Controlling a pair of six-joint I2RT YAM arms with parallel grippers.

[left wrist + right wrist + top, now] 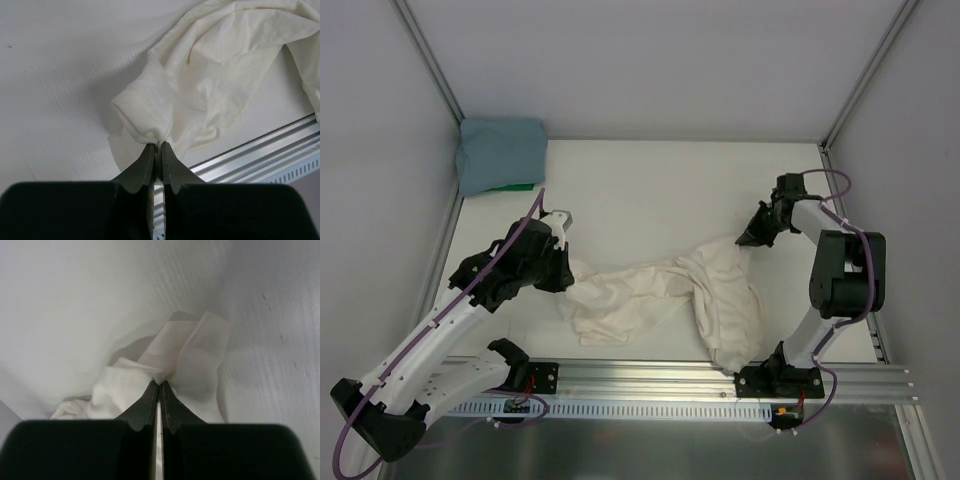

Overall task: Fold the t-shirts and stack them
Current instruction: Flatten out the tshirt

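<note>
The cream t-shirt (660, 295) lies crumpled across the table's near middle, stretched between both grippers. My left gripper (563, 272) is shut on its left end; in the left wrist view the cream t-shirt (200, 85) bunches at the left gripper (156, 145), a hemmed edge by the tips. My right gripper (750, 240) is shut on the shirt's upper right corner; the cream t-shirt (150, 375) gathers at the right gripper (159, 384). The teal-blue t-shirt (500, 155) sits folded at the back left corner.
White walls with metal posts close in the table at the back and sides. An aluminium rail (650, 378) runs along the near edge, also in the left wrist view (260, 150). Part of the cream shirt hangs close to that rail at the right.
</note>
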